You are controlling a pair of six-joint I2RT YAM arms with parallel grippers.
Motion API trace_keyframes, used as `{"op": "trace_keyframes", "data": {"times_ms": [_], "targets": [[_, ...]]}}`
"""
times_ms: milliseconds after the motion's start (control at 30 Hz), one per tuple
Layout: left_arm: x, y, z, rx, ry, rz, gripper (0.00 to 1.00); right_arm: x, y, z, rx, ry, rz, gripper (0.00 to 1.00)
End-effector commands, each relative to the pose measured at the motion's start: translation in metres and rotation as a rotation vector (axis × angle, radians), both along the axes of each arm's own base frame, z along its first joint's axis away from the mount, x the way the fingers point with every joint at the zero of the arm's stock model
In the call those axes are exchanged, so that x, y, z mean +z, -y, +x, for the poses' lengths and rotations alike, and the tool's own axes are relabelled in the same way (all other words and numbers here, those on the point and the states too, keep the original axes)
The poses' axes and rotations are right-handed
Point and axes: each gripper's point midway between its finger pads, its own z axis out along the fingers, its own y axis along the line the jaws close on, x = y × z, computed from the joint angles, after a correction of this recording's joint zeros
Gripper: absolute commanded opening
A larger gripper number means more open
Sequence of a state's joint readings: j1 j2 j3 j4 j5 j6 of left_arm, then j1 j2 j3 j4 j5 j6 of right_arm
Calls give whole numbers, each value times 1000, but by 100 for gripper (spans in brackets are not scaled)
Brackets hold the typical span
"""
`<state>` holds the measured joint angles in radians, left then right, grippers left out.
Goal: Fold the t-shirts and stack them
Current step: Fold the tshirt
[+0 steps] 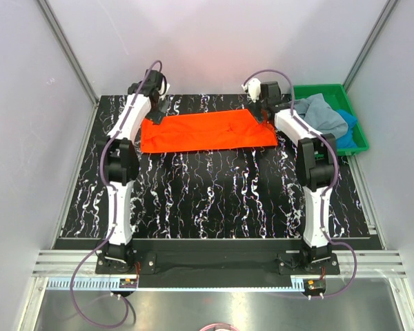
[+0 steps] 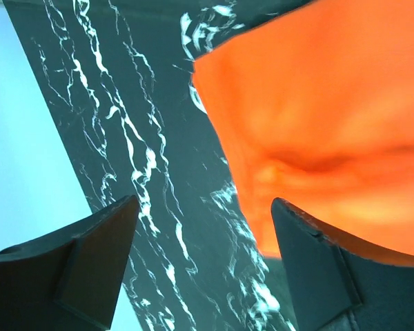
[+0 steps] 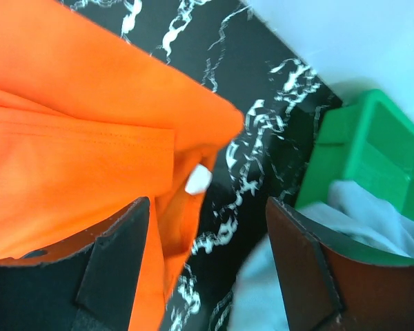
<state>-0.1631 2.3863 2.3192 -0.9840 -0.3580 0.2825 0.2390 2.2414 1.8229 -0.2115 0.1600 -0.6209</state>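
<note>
Top external view has the bright orange t-shirt point(image 1: 207, 131) folded into a long flat band across the far side of the marbled table point(image 1: 214, 196), left gripper point(image 2: 203, 202) and right gripper point(image 3: 207, 201) at its ends with jaws spread, gripping nothing, and a small white tag point(image 3: 198, 181) by its right corner, unreadable.

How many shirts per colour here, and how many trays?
green tray: 1
orange shirt: 1
grey-blue shirt: 1, in the tray
blue shirt: 1, in the tray, partly under the grey-blue one
total: 4
</note>
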Motion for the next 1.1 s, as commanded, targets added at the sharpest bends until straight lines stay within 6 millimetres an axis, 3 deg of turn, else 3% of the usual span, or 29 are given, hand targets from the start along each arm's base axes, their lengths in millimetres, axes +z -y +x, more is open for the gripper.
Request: {"op": "trace_keyframes", "data": {"times_ms": [0, 100, 233, 267, 400, 500, 700, 1067], "targets": [[47, 48, -14, -102, 77, -165, 81, 94, -6, -11, -22, 126, 134, 75], [29, 70, -30, -152, 8, -261, 79, 84, -23, -29, 46, 34, 205, 74], [7, 101, -40, -210, -100, -411, 80, 51, -59, -56, 161, -155, 362, 72], [3, 112, -44, -241, -125, -468, 82, 34, -65, -66, 166, -235, 394, 71], [-19, 128, -59, -260, -234, -564, 83, 5, -100, -98, 192, -468, 618, 70], [-44, 128, -66, -233, -302, -589, 83, -10, -116, -112, 192, -579, 716, 69], [-69, 112, -56, -150, -308, -539, 82, -21, -116, -105, 181, -592, 710, 68], [-83, 53, -25, 31, -189, -308, 84, -55, -106, -95, 78, -614, 686, 69]]}}
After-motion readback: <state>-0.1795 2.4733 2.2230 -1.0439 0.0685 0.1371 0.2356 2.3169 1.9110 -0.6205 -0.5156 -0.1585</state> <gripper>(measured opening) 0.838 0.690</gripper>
